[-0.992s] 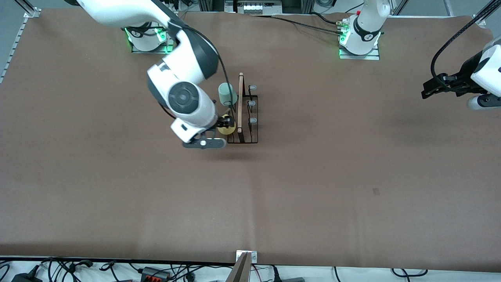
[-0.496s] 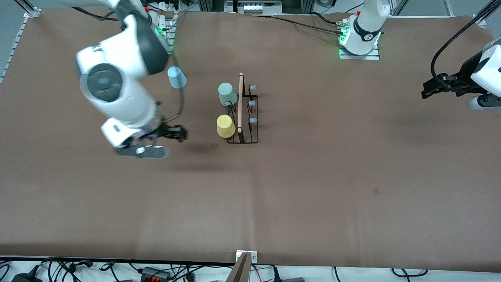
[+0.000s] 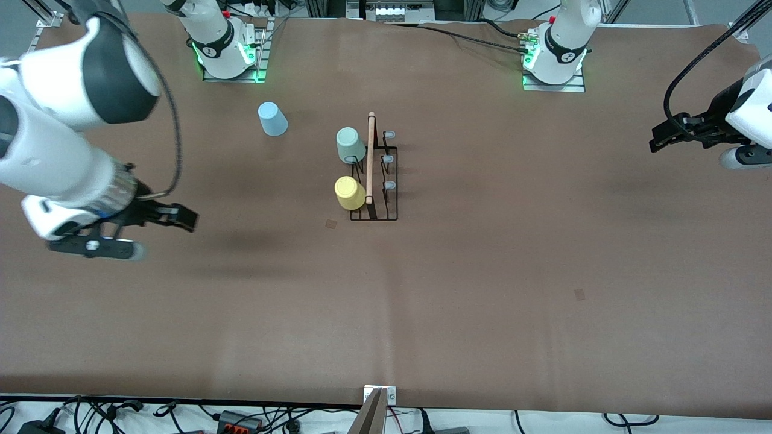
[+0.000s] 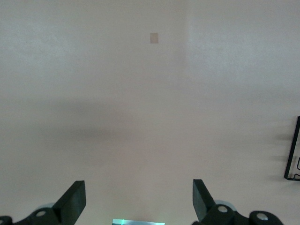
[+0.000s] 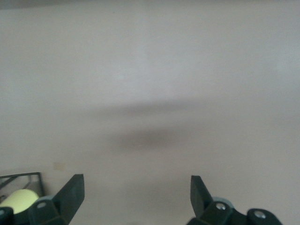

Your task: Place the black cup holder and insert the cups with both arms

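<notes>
The black cup holder point(image 3: 381, 181) stands mid-table with its pale wooden handle point(image 3: 370, 158) on top. A mint green cup point(image 3: 349, 144) and a yellow cup point(image 3: 348, 193) sit on its pegs on the side toward the right arm's end. A light blue cup point(image 3: 272, 119) stands upside down on the table near the right arm's base. My right gripper point(image 3: 181, 218) is open and empty, up over bare table toward the right arm's end. My left gripper point(image 3: 658, 138) is open and empty at the left arm's end, waiting. The right wrist view shows the yellow cup point(image 5: 18, 199).
The brown table cover point(image 3: 482, 271) is bare around the holder. The holder's corner shows in the left wrist view point(image 4: 294, 154). Cables and a metal bracket point(image 3: 380, 395) lie along the table edge nearest the front camera.
My right gripper let go of the yellow cup on the holder and swung away toward the right arm's end of the table. The light blue cup came into view. The left arm stayed still.
</notes>
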Controlling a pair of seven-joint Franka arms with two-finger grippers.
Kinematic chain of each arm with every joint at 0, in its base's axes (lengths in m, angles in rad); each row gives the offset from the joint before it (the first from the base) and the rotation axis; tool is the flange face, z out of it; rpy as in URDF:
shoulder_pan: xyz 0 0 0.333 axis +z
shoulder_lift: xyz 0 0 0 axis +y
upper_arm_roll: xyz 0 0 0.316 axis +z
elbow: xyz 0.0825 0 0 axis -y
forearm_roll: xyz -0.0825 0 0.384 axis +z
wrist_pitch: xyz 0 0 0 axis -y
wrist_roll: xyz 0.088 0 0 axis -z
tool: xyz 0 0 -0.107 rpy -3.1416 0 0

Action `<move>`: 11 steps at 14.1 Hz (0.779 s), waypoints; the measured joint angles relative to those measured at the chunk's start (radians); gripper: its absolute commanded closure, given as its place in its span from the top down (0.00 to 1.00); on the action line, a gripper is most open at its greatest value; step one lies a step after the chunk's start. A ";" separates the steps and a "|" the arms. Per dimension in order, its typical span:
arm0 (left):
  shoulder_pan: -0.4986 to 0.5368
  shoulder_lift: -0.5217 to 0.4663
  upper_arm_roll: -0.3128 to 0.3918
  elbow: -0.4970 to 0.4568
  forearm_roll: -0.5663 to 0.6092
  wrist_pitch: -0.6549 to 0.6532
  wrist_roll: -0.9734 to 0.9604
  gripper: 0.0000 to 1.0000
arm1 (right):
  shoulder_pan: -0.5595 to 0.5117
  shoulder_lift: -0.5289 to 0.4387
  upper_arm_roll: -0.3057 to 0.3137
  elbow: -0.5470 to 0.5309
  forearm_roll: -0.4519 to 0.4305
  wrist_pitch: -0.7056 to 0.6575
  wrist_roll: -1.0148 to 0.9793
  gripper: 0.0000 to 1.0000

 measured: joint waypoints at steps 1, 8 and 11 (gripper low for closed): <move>0.000 0.000 0.000 0.000 0.000 0.000 0.000 1.00 | 0.002 -0.014 -0.043 0.000 0.011 0.000 -0.068 1.00; 0.000 0.000 0.000 0.000 0.000 0.000 0.000 1.00 | 0.062 -0.115 -0.360 -0.021 0.158 -0.017 -0.342 1.00; 0.000 0.000 0.000 0.000 0.000 0.000 0.000 1.00 | 0.075 -0.175 -0.364 -0.085 0.158 -0.018 -0.340 1.00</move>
